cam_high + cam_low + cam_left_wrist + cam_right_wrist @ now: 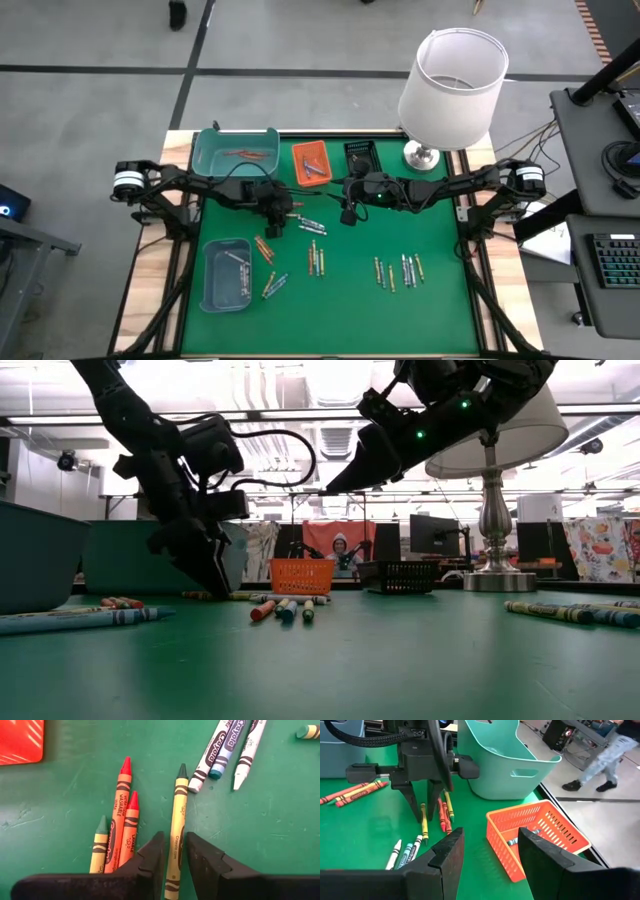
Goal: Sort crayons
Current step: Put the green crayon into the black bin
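- Landmark: the orange tray (310,163) at the back middle of the green mat (440,310); it already holds a few greyish crayons.
- The teal tub (236,151), just left of the orange tray, has some red-orange crayons lying in it, and the blue-grey bin (226,273), well in front of and left of the orange tray, holds a couple of pale ones. So the sort looks begun, not finished.
- Most crayons (398,270) remain loose on the mat in small clusters in front of the orange tray, to its left, centre and right.
- The left gripper (175,855) is down at the mat just in front of and left of the orange tray, its fingers narrowed around a yellow-green crayon (176,825) lying flat. Whether the pads press it yet, I cannot tell; it is not lifted.
- Beside that crayon lie two red-tipped ones (123,815) and another yellow-green one.
- The right gripper (487,852) hovers just in front of the orange tray, jaws partly open and empty.
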You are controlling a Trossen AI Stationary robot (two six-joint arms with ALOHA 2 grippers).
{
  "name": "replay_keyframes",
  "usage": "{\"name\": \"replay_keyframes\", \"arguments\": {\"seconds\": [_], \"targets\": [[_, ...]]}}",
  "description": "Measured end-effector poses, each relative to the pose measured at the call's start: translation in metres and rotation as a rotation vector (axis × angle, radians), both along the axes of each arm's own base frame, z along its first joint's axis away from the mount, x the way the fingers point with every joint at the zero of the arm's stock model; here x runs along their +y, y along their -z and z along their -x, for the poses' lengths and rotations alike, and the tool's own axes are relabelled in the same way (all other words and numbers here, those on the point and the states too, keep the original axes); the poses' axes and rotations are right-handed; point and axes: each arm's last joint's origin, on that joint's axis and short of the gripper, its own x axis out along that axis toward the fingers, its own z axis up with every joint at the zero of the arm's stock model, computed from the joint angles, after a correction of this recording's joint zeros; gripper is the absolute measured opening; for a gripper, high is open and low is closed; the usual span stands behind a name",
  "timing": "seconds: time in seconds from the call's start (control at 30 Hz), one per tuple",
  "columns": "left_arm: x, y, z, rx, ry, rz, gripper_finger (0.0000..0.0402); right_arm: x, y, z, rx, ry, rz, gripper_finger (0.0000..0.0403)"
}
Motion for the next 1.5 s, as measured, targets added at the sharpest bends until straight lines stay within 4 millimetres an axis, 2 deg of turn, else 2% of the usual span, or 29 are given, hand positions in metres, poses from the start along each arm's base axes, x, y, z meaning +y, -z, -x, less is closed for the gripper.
{"name": "replay_keyframes", "arguments": {"seconds": [0.33,0.63,0.87,1.07,1.23,1.5], "targets": [[0.0,0.001,0.001,0.012,0.008,-0.008,0.0005,0.0,0.0,0.0,-0.001,0.001,-0.003,0.0176],[0.0,0.0,0.001,0.01,0.008,-0.009,0.0001,0.0,0.0,0.0,-0.003,0.003,-0.009,0.0176],[-0.002,-0.012,0.008,-0.005,0.011,-0.018,0.0,0.002,0.0,0.0,0.0,-0.001,-0.012,0.0176],[-0.005,-0.04,0.013,-0.12,0.012,-0.038,0.0,0.002,0.0,0.0,0.0,-0.007,-0.013,0.0176],[-0.011,-0.074,0.023,-0.285,0.023,-0.064,0.0,0.004,0.0,-0.001,-0.011,-0.037,-0.038,0.0176],[-0.027,-0.13,0.035,-0.736,0.08,-0.124,0.0,0.01,-0.009,-0.007,-0.137,-0.121,-0.059,0.0176]]}}
